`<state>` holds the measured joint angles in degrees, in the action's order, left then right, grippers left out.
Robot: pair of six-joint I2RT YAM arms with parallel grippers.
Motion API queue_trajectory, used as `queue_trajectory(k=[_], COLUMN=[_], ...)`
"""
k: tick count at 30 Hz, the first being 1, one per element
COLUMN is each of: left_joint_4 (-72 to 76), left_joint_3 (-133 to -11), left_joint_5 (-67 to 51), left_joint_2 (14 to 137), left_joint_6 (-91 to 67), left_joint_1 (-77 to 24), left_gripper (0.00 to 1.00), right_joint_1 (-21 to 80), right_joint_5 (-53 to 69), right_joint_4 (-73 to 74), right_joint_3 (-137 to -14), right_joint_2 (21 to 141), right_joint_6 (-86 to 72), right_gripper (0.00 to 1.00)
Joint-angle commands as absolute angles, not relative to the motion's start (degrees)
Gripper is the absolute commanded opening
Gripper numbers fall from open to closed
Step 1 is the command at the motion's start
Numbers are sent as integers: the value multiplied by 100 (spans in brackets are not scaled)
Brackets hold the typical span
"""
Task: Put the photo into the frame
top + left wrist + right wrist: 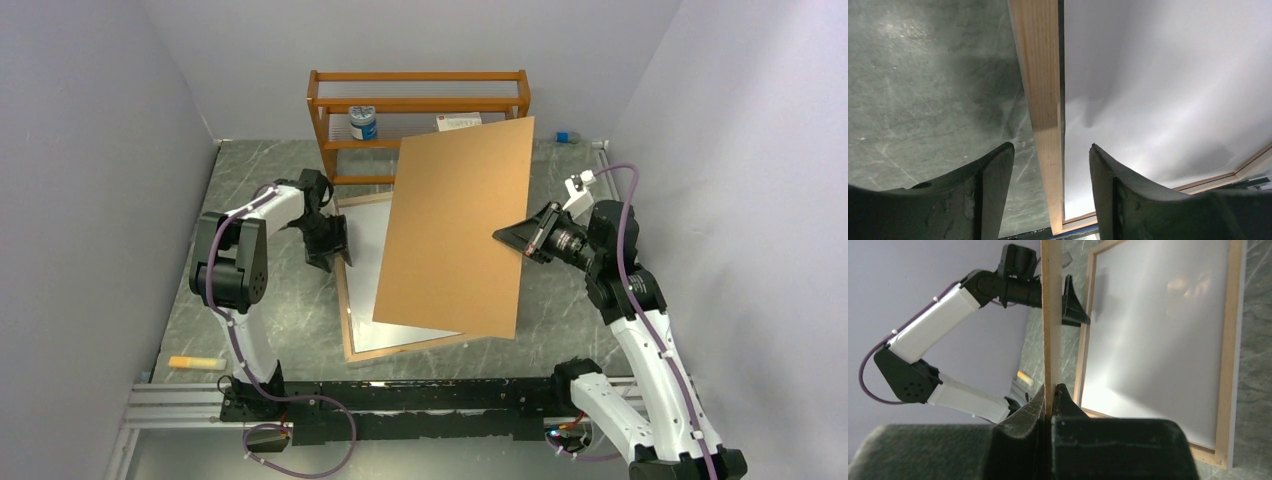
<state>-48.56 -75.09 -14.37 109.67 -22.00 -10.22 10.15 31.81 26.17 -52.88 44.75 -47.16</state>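
Frame (pixel 346 300) flat on the bench (pixel 270 320), back up; brown board (pixel 460 230) held tilted over it.
Near left, a yellow stick (pixel 195 362) lies on the bench, well apart from the frame. The frame's light wood rim faces up around a pale inner face; the board hides its right part. Left fingers (pixel 993 180) stand wide, one on each side of the frame's left rim, with a gap on each side. Right fingers (pixel 1063 400) are clamped on the board's right edge, which stands thin between them. At the far wall stands an orange shelf rack (pixel 420 100) holding a blue-and-white jar (pixel 363 123).
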Motion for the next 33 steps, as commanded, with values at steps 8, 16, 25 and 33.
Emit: queue_trajectory(k=[8, 16, 25, 33], left_joint_4=[-4992, -4155, -2830, -1506], left_joint_3=[-7654, -7813, -8006, -8046], left_joint_5=[-653, -3002, -6080, -7162], left_joint_2=[9396, 8077, 7939, 7672], left_joint_6=[-2435, -2871, -3597, -4617], left_joint_1=[-905, -555, -417, -306], left_gripper=[84, 87, 88, 54], right_joint_1=[1007, 1020, 1022, 1029], right_joint_5=[3882, 4595, 5307, 5810], right_joint_4=[2139, 722, -509, -1009], right_joint_3=[-5797, -5731, -5815, -5659], right_joint_2=[4943, 5059, 5199, 5474], right_joint_6=[-4673, -5399, -6276, -6667], right_gripper=[0, 0, 0, 0])
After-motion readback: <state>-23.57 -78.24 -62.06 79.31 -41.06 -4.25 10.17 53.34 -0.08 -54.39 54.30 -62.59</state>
